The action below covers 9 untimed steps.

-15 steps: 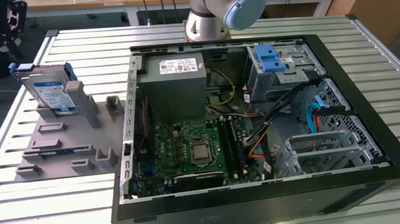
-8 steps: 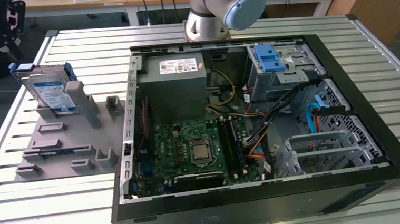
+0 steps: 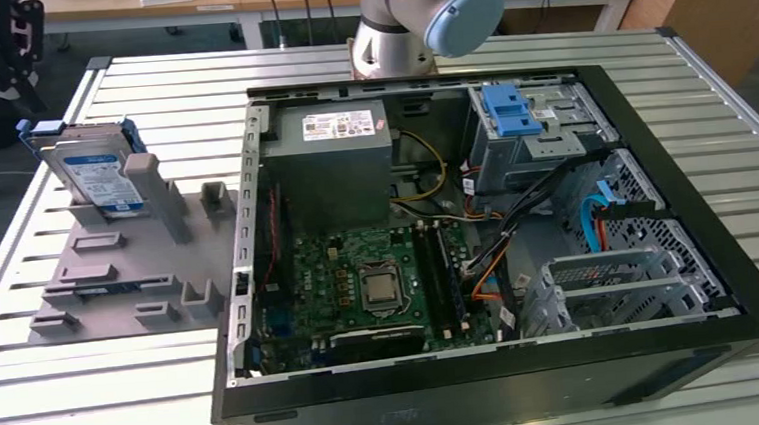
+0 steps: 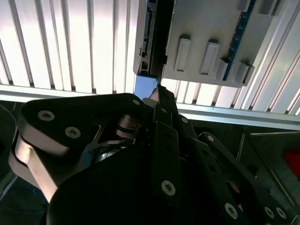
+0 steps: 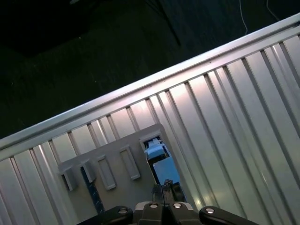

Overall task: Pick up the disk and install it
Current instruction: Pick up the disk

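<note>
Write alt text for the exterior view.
An open computer case lies on a slatted metal table, motherboard exposed. At the exterior view's left the disk stands upright in a grey holder; the arm rises behind the case.

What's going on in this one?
A robot arm is set up for a drive install. The flat silver-grey hard drive with a blue-and-white label stands upright in a grey plastic holder on the slatted metal table, beside the open black computer case. In the first wrist view the end effector sits close over the drive's edge. The drive is not yet lifted or in the case.
</note>
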Tool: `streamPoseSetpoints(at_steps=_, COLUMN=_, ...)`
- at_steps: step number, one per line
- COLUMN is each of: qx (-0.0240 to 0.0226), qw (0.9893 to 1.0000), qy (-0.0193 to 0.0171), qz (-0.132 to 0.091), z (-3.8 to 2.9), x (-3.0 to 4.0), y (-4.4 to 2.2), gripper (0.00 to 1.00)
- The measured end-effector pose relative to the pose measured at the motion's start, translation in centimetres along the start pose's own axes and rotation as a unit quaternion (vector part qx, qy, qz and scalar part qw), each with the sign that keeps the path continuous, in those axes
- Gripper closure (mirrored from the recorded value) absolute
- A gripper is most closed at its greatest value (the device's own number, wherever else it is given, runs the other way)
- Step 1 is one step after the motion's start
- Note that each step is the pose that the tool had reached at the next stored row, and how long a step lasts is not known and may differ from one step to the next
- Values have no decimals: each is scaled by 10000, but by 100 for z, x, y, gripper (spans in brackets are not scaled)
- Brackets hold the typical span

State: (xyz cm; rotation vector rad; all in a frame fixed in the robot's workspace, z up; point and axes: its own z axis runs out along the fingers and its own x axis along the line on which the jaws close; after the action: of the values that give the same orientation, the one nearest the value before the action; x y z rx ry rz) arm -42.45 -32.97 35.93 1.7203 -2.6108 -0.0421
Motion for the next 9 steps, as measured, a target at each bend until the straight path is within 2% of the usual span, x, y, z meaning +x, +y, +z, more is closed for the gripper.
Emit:
streamPoseSetpoints(at_steps=2, qx=-1, qw=9999, qy=4, qz=-161, z=2, x=0, y=0, gripper=89)
streamPoseSetpoints(at_steps=5, qx=0, qw=9994, qy=-12, qz=-345, z=3, x=-1, y=1, gripper=89)
streamPoseSetpoints(at_steps=9, qx=8, qw=9981, qy=-19, qz=-618, z=6, x=0, y=0, gripper=89)
